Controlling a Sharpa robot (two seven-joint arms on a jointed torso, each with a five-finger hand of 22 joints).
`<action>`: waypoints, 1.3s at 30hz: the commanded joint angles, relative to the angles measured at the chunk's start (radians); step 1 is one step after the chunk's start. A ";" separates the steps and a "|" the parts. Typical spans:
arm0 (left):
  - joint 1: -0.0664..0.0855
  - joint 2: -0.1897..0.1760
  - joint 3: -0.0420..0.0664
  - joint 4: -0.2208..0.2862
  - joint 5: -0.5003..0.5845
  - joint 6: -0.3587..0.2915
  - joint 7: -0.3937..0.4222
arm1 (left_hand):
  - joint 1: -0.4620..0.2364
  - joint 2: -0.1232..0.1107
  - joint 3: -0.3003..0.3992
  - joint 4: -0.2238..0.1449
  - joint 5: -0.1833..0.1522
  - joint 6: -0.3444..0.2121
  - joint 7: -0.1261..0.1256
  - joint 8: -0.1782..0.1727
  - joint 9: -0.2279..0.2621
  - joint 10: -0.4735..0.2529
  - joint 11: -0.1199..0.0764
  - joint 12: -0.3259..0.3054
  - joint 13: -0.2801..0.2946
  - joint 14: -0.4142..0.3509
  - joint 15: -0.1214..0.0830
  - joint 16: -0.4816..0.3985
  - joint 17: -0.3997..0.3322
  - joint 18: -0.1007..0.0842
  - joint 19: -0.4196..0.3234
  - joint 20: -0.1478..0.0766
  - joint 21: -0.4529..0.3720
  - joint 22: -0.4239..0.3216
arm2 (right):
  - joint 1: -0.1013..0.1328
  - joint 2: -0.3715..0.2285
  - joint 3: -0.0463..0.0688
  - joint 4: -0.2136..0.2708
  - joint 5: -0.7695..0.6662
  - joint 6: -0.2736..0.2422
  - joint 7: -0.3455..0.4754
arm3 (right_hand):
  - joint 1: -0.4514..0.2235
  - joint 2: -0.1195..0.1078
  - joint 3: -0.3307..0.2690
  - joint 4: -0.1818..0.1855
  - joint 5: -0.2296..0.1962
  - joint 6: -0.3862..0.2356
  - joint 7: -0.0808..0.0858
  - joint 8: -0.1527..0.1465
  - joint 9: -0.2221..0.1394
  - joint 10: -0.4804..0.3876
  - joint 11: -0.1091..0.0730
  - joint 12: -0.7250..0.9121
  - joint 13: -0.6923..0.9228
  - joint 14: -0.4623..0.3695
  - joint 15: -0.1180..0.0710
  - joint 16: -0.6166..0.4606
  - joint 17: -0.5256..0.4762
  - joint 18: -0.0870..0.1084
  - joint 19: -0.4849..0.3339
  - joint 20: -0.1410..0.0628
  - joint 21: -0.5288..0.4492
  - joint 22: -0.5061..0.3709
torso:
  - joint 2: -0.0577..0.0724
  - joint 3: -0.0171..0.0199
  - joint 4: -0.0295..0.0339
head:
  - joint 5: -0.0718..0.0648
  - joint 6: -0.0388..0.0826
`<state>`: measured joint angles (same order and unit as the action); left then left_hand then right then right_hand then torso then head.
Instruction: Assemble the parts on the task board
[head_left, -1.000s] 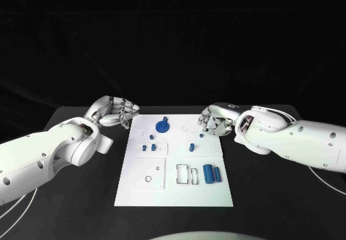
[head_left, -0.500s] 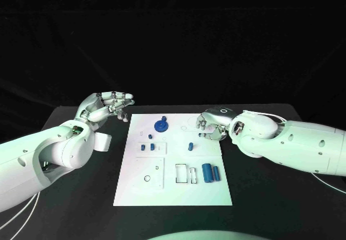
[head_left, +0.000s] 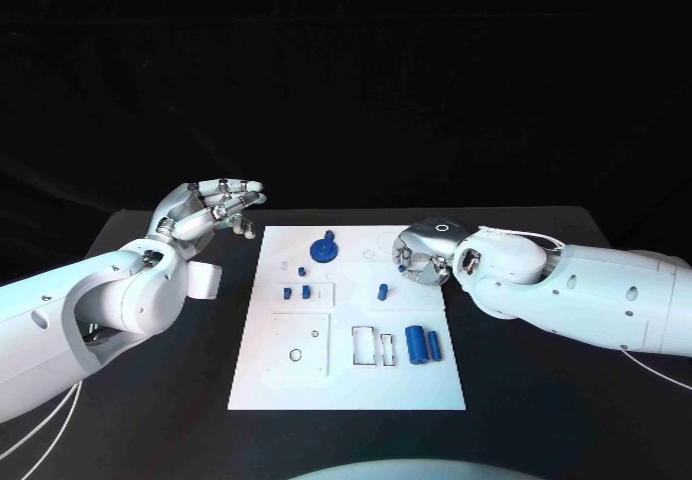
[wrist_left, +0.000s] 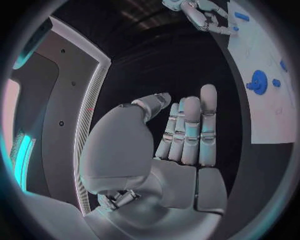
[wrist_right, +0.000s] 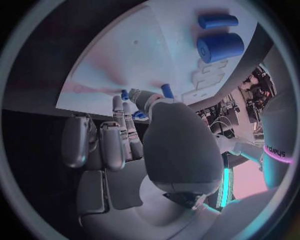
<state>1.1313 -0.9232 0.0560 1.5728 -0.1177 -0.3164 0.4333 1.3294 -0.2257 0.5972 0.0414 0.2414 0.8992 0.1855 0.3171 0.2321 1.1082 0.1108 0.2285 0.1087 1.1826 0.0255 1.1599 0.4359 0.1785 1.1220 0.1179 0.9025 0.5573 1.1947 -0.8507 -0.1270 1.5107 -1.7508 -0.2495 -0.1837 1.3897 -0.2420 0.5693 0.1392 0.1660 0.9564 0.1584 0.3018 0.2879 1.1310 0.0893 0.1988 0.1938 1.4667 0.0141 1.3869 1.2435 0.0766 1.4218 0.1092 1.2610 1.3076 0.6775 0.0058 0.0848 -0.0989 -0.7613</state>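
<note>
Matte black table (head_left: 159, 400), flat white task board (head_left: 346, 385)

One marking is legible: the word "SHARPA", dark letters running sideways along the white right arm (wrist_right: 275, 150) at the rim of the right wrist view. No other text, number or label is readable on the task board (head_left: 353, 380) or the parts.

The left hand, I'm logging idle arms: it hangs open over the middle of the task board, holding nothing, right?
Not quite. The left hand is open and holds nothing, but in the head view it hangs over the black table beyond the task board's far left corner, not over its middle.
</note>
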 joint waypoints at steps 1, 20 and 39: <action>0.000 0.000 0.001 0.005 0.018 0.020 0.021 | 0.002 0.007 -0.007 -0.001 0.003 -0.010 0.000 0.006 0.001 -0.003 0.000 0.006 0.001 -0.007 0.002 -0.007 -0.002 0.007 0.001 -0.003 -0.003 -0.002 | -0.005 0.008 0.000 -0.011 -0.033 0.022 -0.019 | 0.001 0.008 0.013 -0.004 -0.006 0.010 -0.001 0.005 0.002 0.009 -0.002 -0.002 -0.003 0.035 -0.005 0.005 0.002 -0.008 0.006 -0.002 0.005 0.092 | 0.000 0.0001 0.0014 | 0.000 -0.001; 0.000 -0.006 0.001 0.007 0.018 0.023 0.003 | 0.006 0.009 -0.007 -0.005 0.003 -0.012 0.002 0.007 0.001 -0.006 0.001 0.009 0.002 -0.008 0.002 -0.008 -0.004 0.007 0.001 -0.003 -0.006 -0.004 | -0.023 0.033 -0.001 -0.031 -0.060 0.045 -0.032 | -0.007 0.024 0.052 -0.040 -0.012 0.044 -0.012 0.020 0.015 0.035 -0.011 -0.003 -0.013 0.038 -0.014 0.014 0.014 -0.014 0.018 -0.006 0.032 0.113 | -0.001 0.0003 -0.0002 | 0.002 -0.010; 0.000 -0.006 0.001 0.008 0.018 0.021 -0.010 | 0.012 0.012 -0.006 -0.010 0.003 -0.016 0.005 0.006 0.000 -0.012 0.003 0.014 0.003 -0.010 0.003 -0.009 -0.007 0.007 0.003 -0.003 -0.010 -0.007 | -0.030 0.033 -0.001 -0.017 -0.105 -0.026 -0.066 | 0.011 0.068 0.120 -0.124 -0.042 0.075 -0.022 0.044 0.044 0.081 -0.026 0.009 -0.007 0.039 -0.029 0.016 0.012 -0.025 0.043 -0.021 0.087 0.148 | -0.002 0.0000 -0.0005 | 0.000 -0.012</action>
<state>1.1312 -0.9299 0.0559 1.5774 -0.1056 -0.3105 0.4243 1.3382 -0.2170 0.5917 0.0358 0.2414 0.8883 0.1893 0.3171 0.2317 1.1043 0.1146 0.2360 0.1106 1.1791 0.0291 1.1559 0.4308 0.1784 1.1220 0.1180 0.8985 0.5524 1.1698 -0.8184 -0.1248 1.4921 -1.8337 -0.2683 -0.2341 1.3990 -0.1827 0.6899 0.0230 0.1201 1.0260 0.1349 0.3401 0.3303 1.1961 0.0711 0.2054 0.1848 1.4664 -0.0077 1.4044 1.2568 0.0610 1.4574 0.0878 1.3416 1.3081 0.6759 0.0063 0.0838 -0.0984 -0.7733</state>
